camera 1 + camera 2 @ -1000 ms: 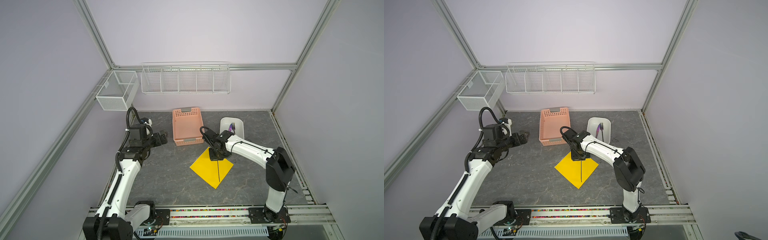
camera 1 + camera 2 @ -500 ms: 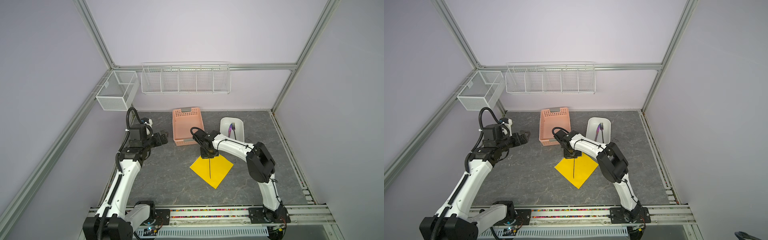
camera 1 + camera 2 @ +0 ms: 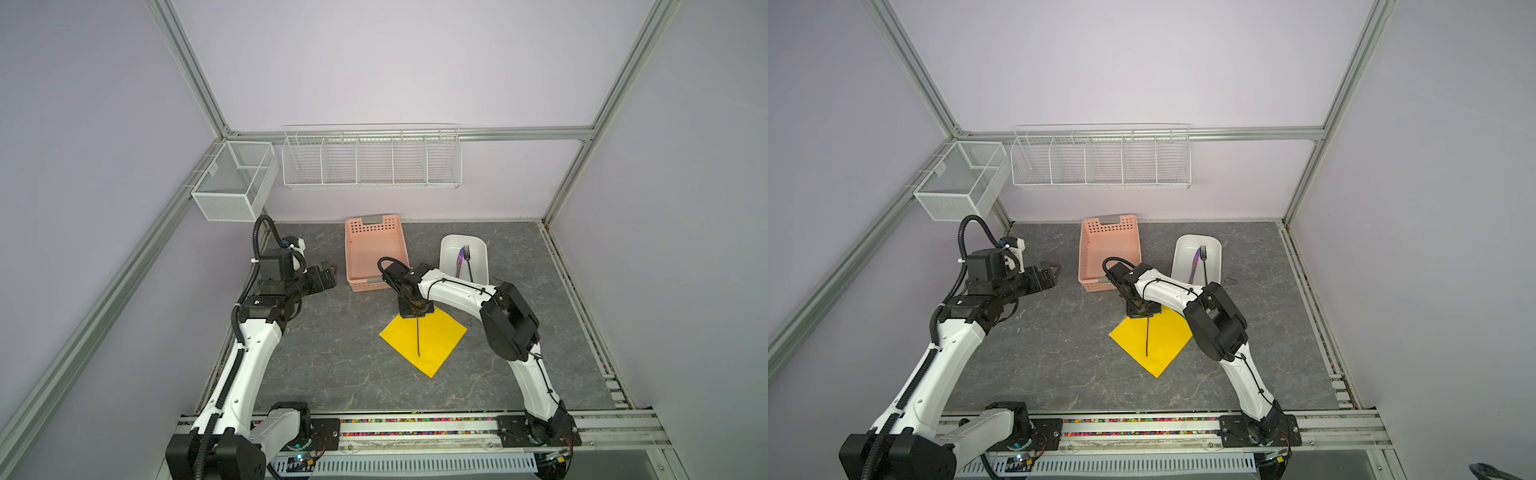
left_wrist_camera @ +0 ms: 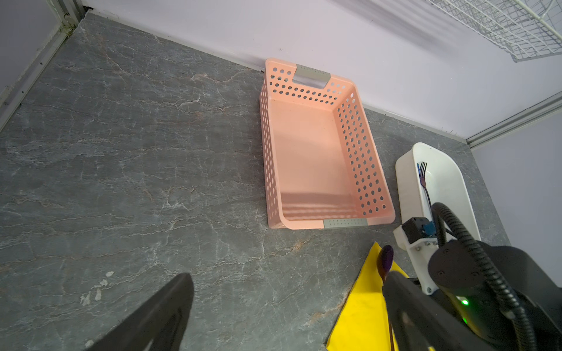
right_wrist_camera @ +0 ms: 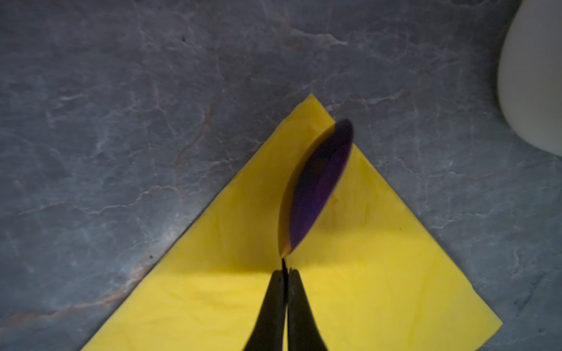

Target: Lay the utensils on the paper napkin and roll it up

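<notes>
The yellow paper napkin (image 3: 434,347) (image 3: 1163,347) lies as a diamond in the middle of the table. My right gripper (image 3: 415,315) (image 3: 1144,313) (image 5: 285,273) stands over its far corner, shut on the neck of the spoon (image 5: 316,188). The purple bowl is turned on edge over that corner. The thin black spoon handle (image 3: 418,338) (image 3: 1147,338) runs toward me across the napkin. The fork (image 3: 468,259) (image 3: 1203,262) and the knife (image 3: 460,262) (image 3: 1194,266) lie in the white tub (image 3: 446,249). My left gripper (image 3: 330,272) (image 3: 1054,270) (image 4: 286,310) hangs open and empty at the left.
A pink perforated basket (image 3: 353,249) (image 4: 267,152) stands at the back, left of the white tub (image 3: 1177,257) (image 4: 450,182). Wire baskets (image 3: 370,158) hang on the back wall. A metal rail (image 3: 415,424) runs along the front edge.
My right gripper carried the spoon a little to the left over the napkin, then held nearly still while its elbow swung. The left arm has not moved.
</notes>
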`<action>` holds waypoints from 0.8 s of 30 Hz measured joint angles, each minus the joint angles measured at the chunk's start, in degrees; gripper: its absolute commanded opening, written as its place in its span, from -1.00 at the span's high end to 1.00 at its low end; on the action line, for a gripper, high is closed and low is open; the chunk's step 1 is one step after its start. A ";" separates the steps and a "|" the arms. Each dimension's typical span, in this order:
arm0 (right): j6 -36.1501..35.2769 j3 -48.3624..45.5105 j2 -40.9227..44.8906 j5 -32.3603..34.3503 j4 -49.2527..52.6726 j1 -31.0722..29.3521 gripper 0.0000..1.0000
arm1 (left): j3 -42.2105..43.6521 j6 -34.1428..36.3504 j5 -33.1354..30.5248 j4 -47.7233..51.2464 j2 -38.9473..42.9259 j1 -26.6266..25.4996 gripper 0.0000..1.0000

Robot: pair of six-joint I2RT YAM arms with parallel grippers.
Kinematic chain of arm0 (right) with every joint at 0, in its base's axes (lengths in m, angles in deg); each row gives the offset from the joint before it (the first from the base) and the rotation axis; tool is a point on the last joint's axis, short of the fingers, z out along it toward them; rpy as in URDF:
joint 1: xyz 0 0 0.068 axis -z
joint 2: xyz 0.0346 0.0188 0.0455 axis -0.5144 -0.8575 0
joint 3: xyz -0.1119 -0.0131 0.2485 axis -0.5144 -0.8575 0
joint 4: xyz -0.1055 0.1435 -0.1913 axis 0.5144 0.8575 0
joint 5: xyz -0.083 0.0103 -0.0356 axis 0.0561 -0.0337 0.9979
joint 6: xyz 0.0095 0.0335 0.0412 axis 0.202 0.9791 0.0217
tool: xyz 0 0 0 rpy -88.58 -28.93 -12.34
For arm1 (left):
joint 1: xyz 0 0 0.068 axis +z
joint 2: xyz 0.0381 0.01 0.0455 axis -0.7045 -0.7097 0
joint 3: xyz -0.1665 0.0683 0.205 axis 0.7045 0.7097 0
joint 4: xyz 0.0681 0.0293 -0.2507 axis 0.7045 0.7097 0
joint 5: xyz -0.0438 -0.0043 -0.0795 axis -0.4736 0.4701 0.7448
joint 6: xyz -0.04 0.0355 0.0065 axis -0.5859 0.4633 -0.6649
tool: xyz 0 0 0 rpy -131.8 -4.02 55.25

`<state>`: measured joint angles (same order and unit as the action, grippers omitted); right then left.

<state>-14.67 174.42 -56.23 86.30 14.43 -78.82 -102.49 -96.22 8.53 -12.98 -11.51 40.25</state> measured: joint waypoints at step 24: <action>-0.04 -2.45 0.13 -4.35 -6.08 1.55 0.60 | 0.00 0.02 -0.02 0.02 -0.02 0.00 -0.95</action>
<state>-14.71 171.98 -56.10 81.95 8.35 -77.26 -102.49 -96.20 8.51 -12.96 -11.53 40.25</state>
